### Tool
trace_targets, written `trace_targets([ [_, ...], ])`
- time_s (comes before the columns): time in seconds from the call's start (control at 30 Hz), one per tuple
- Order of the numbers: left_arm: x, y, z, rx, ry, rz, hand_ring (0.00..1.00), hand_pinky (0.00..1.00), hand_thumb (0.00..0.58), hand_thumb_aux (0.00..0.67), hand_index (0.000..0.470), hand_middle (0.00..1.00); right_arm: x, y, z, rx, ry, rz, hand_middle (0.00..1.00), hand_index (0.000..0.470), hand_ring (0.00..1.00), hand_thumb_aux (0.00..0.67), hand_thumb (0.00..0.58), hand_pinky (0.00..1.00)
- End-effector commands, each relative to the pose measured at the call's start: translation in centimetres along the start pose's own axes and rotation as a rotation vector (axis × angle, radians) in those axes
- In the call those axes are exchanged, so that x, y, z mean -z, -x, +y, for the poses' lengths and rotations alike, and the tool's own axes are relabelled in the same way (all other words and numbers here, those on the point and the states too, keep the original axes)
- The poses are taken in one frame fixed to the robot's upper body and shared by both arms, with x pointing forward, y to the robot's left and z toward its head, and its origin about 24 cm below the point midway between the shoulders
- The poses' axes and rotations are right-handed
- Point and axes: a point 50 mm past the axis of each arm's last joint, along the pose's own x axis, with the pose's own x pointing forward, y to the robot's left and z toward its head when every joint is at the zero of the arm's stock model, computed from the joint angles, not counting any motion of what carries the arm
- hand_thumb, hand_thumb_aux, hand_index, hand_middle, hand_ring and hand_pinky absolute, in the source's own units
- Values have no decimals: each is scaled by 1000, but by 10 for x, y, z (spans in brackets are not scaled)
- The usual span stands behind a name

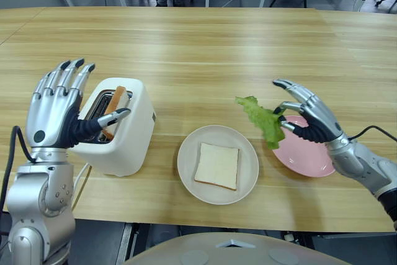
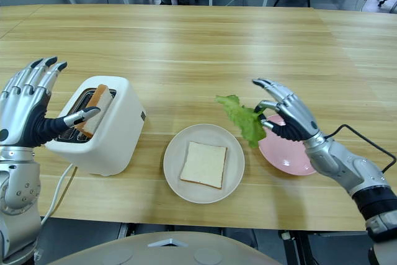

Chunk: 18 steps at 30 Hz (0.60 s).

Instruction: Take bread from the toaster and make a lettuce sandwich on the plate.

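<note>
A white toaster (image 1: 127,130) stands at the left with one slice of toast (image 1: 113,108) sticking up from a slot. My left hand (image 1: 57,105) is raised beside it, fingers spread and open, thumb over the slot. A cream plate (image 1: 188,169) in the middle holds one slice of bread (image 1: 217,165) lying flat. My right hand (image 1: 307,118) pinches a green lettuce leaf (image 1: 263,119) and holds it in the air between the cream plate and a pink plate (image 1: 309,161).
The wooden table (image 1: 205,48) stretches far back. A cable (image 1: 371,130) loops in the air by my right wrist. Chairs and table legs stand beyond the far edge.
</note>
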Motion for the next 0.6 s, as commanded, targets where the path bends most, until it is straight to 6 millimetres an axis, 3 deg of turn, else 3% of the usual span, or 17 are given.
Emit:
trace_targets([
  [0.03,15,0,-30,182,-55,90,0,0,0,0,0,0,-15,-6,3,-12,-33,-11,0,460,0,670,580,0],
  [0.23,4,3,-65,398,5,69,0,0,0,0,0,0,-30,-6,20,-71,-76,-31,0,460,0,670,580,0],
  [0.5,-7,-3,-71,421,76,43,0,0,0,0,0,0,-44,-5,43,-196,-49,-74,0,460,0,670,580,0],
  [0.53,-6,-4,-71,418,73,45,0,0,331,231,159,0,-45,-5,47,-212,-46,-81,0,460,0,670,580,0],
  [0.57,-5,-5,-70,409,68,52,0,0,571,589,404,0,-47,-6,51,-231,-42,-86,0,460,0,670,580,0],
  [0.6,-3,-6,-68,394,65,62,0,0,571,589,404,0,-48,-6,56,-256,-34,-97,0,460,0,670,580,0],
])
